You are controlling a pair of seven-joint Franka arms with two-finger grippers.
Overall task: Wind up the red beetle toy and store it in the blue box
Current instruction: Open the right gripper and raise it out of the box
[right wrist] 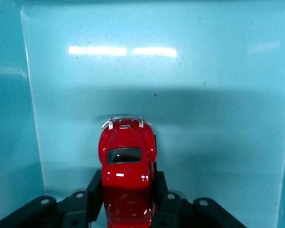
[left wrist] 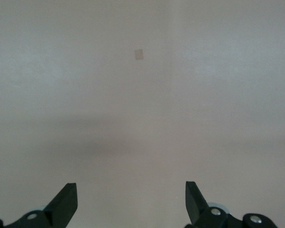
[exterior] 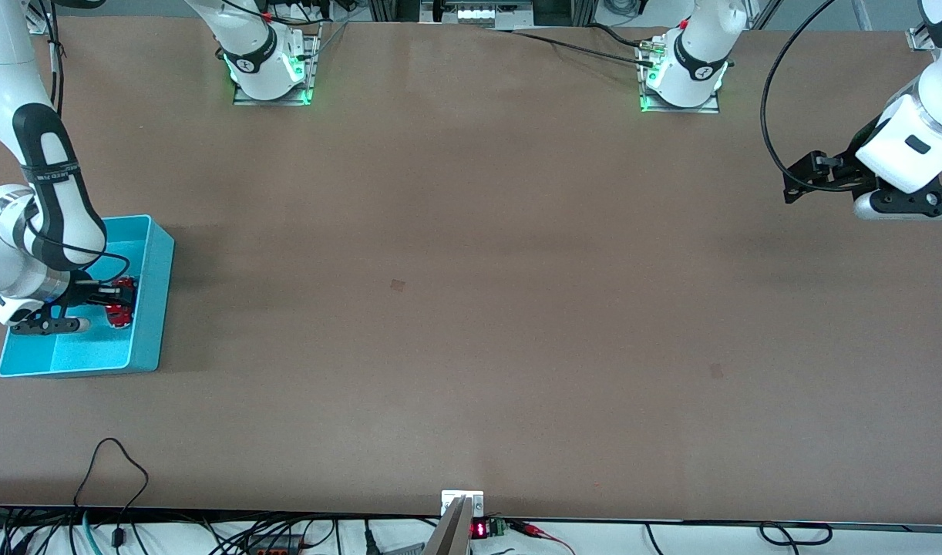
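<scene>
The red beetle toy (exterior: 121, 303) is inside the blue box (exterior: 151, 308), held by my right gripper (exterior: 115, 302). In the right wrist view the gripper (right wrist: 128, 190) has its black fingers (right wrist: 94, 192) pressed on both sides of the toy (right wrist: 127, 154), with the box floor (right wrist: 204, 118) close beneath it. I cannot tell whether the toy touches the floor. The box stands at the right arm's end of the table. My left gripper (left wrist: 130, 199) is open and empty, held above bare table at the left arm's end, where the arm waits (exterior: 903, 193).
The brown table (exterior: 471, 270) runs wide between the two arms. Two small darker patches (exterior: 397, 285) mark its surface. Cables and a small display (exterior: 479, 529) lie along the edge nearest the front camera.
</scene>
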